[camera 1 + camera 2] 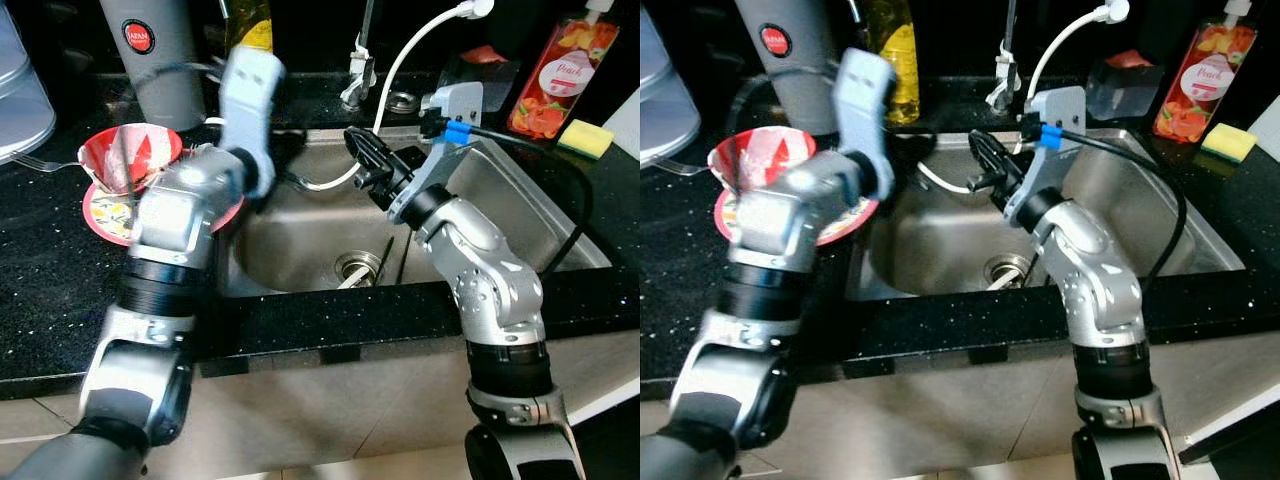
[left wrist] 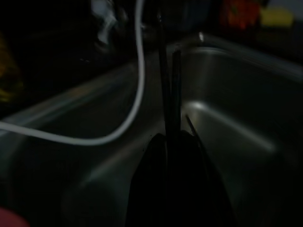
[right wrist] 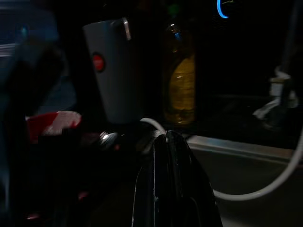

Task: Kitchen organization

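The robot stands before a stainless-steel sink (image 1: 520,215) set in a black speckled countertop (image 1: 50,280), both arms raised over the basin.

The left gripper (image 2: 170,90) reaches in from the 9 o'clock rim. Its two black fingers (image 2: 176,80) lie pressed together and hold thin dark sticks, likely chopsticks, pointing along the basin wall near a white hose (image 2: 137,85). The right gripper (image 1: 362,152) hangs over the basin centre, pointing toward 10 o'clock. In the right wrist view its fingers (image 3: 170,156) also lie closed against each other, empty.

Progress appears early. A red-and-white paper bowl (image 1: 128,156) sits on a patterned plate (image 1: 100,215) at the sink's 9 o'clock edge, just beside the left forearm, and neither gripper has taken hold of it. Thin utensils, perhaps chopsticks (image 1: 388,258), lean in the basin near the drain (image 1: 358,266), uncollected. A grey canister (image 1: 152,50) and a yellow bottle (image 1: 898,55) stand at 11 o'clock. A pink soap bottle (image 1: 562,75) and a yellow sponge (image 1: 586,138) stand at 2 o'clock.

The basin's 3 o'clock half offers open room. The faucet (image 1: 360,70), the hose and the right arm's black cable (image 1: 560,180) crowd the 12 o'clock edge. The left elbow sits close to the bowl, which a sideways sweep would probably topple.
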Robot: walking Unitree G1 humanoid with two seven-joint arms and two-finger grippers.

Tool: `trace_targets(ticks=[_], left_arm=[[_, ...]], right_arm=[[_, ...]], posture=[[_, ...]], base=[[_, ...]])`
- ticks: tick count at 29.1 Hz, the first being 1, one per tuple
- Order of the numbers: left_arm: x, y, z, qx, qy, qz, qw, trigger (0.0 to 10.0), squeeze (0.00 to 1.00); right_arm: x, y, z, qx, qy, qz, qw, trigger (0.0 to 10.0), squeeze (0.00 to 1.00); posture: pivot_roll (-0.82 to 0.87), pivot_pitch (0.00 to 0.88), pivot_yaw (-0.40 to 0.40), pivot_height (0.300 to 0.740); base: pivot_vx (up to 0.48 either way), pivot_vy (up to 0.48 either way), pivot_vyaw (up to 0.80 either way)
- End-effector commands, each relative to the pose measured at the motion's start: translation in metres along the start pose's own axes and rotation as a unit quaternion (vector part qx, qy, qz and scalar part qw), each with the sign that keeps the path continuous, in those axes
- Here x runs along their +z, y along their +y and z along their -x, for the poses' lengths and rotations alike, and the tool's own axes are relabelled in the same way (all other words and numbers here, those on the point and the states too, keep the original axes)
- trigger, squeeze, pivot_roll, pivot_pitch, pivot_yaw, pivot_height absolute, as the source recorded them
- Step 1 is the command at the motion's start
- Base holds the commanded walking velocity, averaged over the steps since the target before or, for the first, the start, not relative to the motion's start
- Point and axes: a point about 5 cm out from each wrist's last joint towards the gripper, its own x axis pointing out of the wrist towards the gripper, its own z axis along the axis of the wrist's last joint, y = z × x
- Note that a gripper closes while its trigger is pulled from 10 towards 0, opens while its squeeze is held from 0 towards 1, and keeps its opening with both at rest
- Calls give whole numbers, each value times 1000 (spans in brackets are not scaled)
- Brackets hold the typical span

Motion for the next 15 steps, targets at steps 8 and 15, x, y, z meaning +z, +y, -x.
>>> trace_targets(ticks=[8, 15], left_arm=[[-22, 6, -2, 10, 31, 49, 998, 10000, 1000], [34, 15, 28, 4, -137, 120, 983, 10000, 0]], right_arm=[[2, -6, -1, -20, -5, -2, 1000, 10000, 0], [2, -7, -1, -28, -7, -4, 1000, 10000, 0]], posture=[[96, 24, -18, 740], [97, 31, -15, 740]], base=[[0, 0, 0], [0, 0, 0]])
